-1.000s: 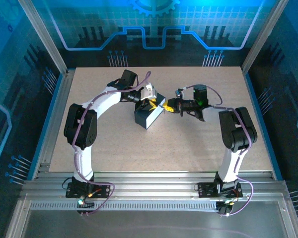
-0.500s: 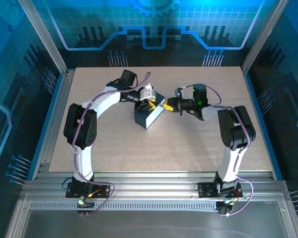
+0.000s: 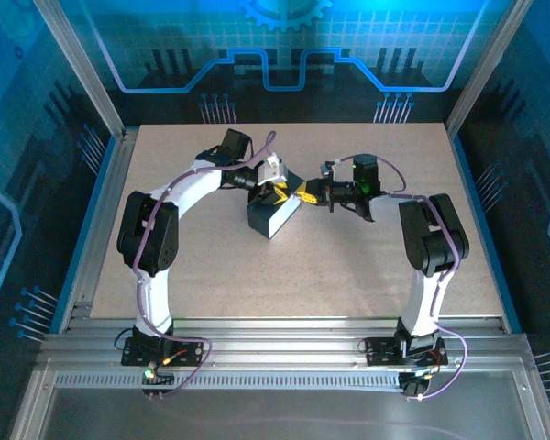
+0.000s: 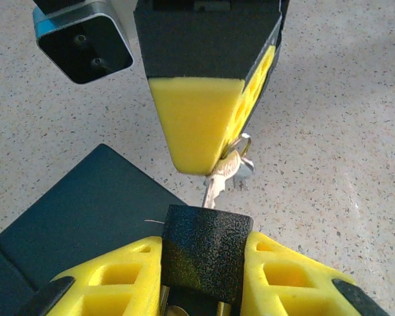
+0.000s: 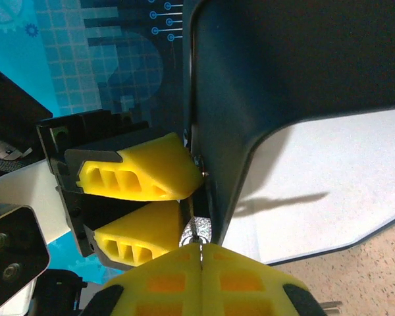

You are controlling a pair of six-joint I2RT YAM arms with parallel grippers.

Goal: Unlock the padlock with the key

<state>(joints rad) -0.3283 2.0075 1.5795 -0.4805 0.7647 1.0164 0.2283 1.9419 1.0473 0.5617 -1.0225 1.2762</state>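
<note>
Near the middle of the worktop (image 3: 348,275), a little toward its far side, the key (image 4: 214,189) is hanging in the air. Its pale blade is pointing at the padlock (image 4: 207,230), and the tip is reaching the edge of the black body. From the left wrist view you cannot tell whether the tip is already sitting in the keyway or only resting against the face. A small key ring (image 4: 242,158) is dangling beside the blade.

Your right hand (image 5: 201,260) is clenched on the key's head, with the pads pressing together and the blade sticking out beyond them. Your left hand (image 4: 204,263) is grasping the padlock, one yellow pad on each side of the body, and is presenting its end face toward the key. The two hands are meeting tip to tip close to the dark blue tin (image 4: 85,224), which is lying on the worktop just to their near left.

By my reading you are working on the insertion step. Lock and key are both lifted and lined up, but nothing is showing the shackle released. The next move is calling for a fine, straight push along the blade's own line while you are keeping the padlock steady, and only then a twist of the right wrist. Any sideways drift is likely to make the thin blade skid off the face or slip in your pads.
</note>
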